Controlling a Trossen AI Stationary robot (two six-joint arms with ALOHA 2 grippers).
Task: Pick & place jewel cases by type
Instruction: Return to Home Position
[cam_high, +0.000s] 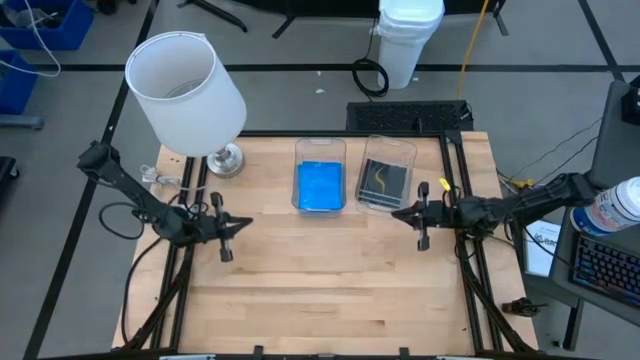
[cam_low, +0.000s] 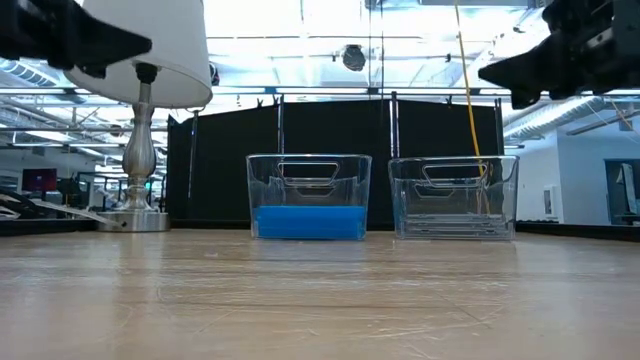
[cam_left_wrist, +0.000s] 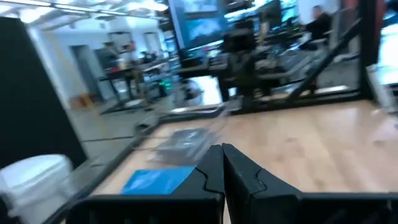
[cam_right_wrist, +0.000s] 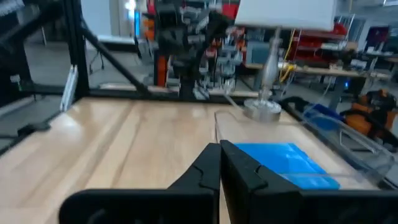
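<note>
Two clear bins stand side by side at the table's far middle. The left bin (cam_high: 320, 175) holds bright blue jewel cases (cam_high: 320, 186), which show as a blue stack (cam_low: 308, 222) in the low view. The right bin (cam_high: 387, 172) holds grey/clear cases with dark inserts (cam_high: 385, 180), a thin stack (cam_low: 452, 228). My left gripper (cam_high: 243, 222) hovers near the table's left edge, shut and empty, fingertips together (cam_left_wrist: 222, 149). My right gripper (cam_high: 398, 213) hovers near the right bin's near corner, shut and empty (cam_right_wrist: 219, 147).
A table lamp with a white shade (cam_high: 186, 92) and silver base (cam_high: 224, 160) stands at the far left corner. Bare wood (cam_high: 320, 280) fills the near half. A white bucket (cam_high: 408, 35) stands on the floor beyond the table; a keyboard (cam_high: 605, 265) lies to the right.
</note>
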